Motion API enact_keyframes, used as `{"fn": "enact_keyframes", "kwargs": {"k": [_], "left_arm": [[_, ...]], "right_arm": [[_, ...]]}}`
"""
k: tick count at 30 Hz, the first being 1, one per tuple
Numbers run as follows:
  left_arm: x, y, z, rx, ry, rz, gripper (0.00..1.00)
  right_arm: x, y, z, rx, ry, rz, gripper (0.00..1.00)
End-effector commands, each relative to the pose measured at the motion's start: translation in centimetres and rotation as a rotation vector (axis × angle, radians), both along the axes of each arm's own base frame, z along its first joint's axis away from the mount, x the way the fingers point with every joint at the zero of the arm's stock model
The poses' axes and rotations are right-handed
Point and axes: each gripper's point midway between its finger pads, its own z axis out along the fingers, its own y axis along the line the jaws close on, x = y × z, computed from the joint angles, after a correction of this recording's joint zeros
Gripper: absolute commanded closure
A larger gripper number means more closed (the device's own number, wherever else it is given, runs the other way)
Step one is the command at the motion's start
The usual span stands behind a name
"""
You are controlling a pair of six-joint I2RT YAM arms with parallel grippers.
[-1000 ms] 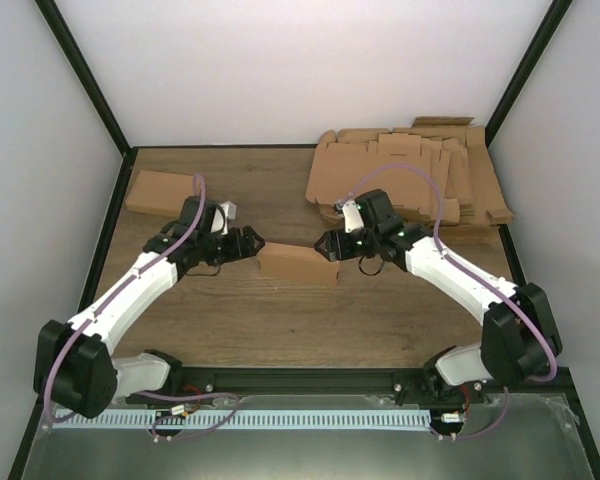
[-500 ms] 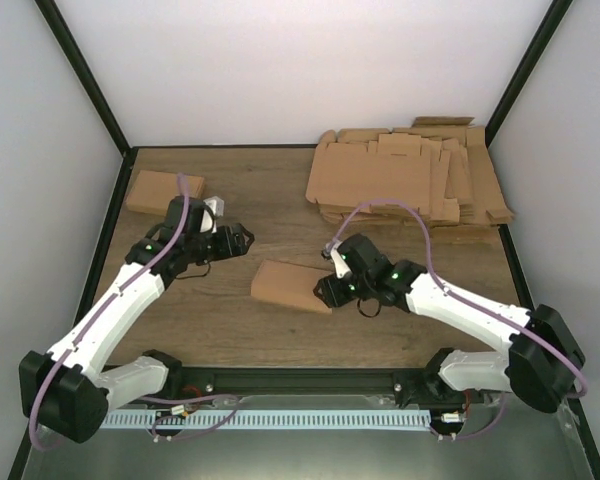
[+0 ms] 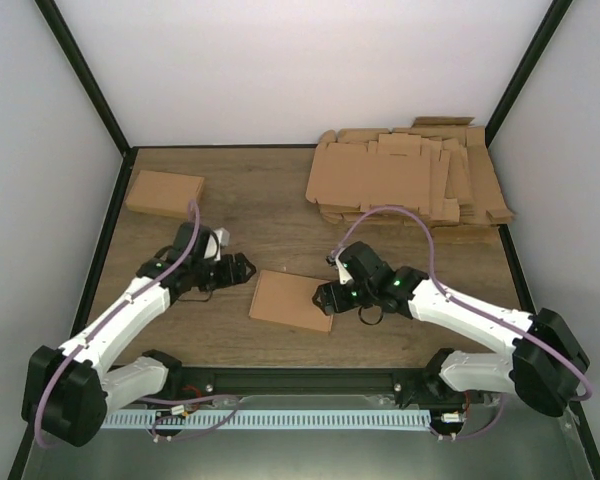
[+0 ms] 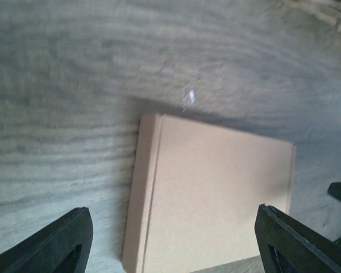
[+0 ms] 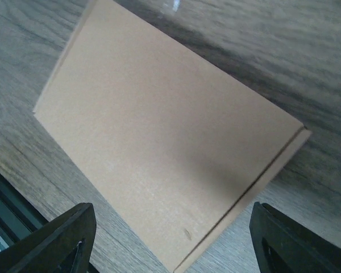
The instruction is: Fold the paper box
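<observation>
Paper box (image 3: 291,301) — flat, smooth brown rectangle.

Overhead and wrist views share the paper box (image 3: 291,301).

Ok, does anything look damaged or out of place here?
Nothing damaged. The paper box lies closed and flat, turned slightly askew; the cardboard pile at far right is loosely fanned, not squared.
</observation>
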Motion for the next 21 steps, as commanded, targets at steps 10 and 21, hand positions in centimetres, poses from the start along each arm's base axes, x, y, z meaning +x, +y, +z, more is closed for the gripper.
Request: {"fn": "enact_keyframes", "kwargs": {"k": [10,21], "left_arm": [[-1.6,-2.2,-7.1,-0.114,0.114,-0.037,0.47],[-1.5,-2.0,-9.1,-0.08,0.141,-0.034,0.75]], "right_arm": [[0.3,-2.4,-3.3,0.316,0.256,-0.259,0.19],[-0.8,-2.0,-5.8,0.321,0.342,-0.233,0.22]]}}
